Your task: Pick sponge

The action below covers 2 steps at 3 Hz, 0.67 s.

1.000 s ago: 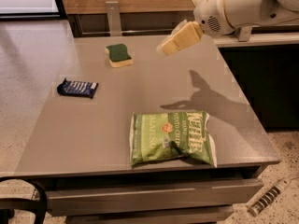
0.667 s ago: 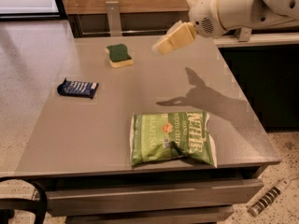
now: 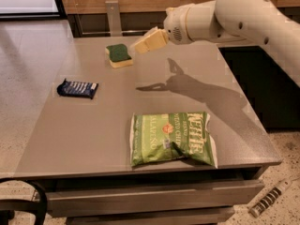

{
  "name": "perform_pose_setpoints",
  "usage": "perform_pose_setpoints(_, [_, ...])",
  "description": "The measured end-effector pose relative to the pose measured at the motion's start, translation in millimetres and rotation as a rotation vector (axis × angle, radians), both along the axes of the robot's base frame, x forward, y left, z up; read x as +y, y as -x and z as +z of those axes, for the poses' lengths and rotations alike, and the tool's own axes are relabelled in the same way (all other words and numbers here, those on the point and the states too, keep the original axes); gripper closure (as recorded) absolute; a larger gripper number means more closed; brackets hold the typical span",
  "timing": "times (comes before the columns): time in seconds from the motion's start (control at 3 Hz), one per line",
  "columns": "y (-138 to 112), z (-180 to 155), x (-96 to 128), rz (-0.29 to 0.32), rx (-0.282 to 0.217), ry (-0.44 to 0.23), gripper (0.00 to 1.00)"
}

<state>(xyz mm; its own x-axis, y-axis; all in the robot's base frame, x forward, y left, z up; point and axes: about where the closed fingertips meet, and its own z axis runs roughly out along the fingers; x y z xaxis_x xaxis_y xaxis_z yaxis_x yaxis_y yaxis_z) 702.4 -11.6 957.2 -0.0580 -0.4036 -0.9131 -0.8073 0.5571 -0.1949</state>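
Note:
The sponge [image 3: 118, 55] lies flat on the far left part of the grey table [image 3: 93, 135], dark green top up over a pale yellow base. My gripper [image 3: 140, 45] hangs in the air just right of the sponge and a little above it, its pale yellow fingers pointing left toward it. It holds nothing. The white arm reaches in from the upper right.
A dark blue snack bar wrapper [image 3: 77, 88] lies at the table's left. A green chip bag [image 3: 172, 138] lies near the front edge. A grey upright post [image 3: 112, 17] stands behind the sponge. A dark counter runs along the back and right.
My gripper has moved left across the far side of the table, closing in on the sponge. The objects on the table have not moved.

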Motion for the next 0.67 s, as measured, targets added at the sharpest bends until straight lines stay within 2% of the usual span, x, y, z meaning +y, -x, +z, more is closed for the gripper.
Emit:
perform_pose_setpoints(0.33, [-24.6,-12.7,18.2,-0.002,-0.004,-0.030,0.00])
perform_pose_setpoints(0.67, [-47.4,-32.4,42.2,0.015,0.015,-0.022,0.00])
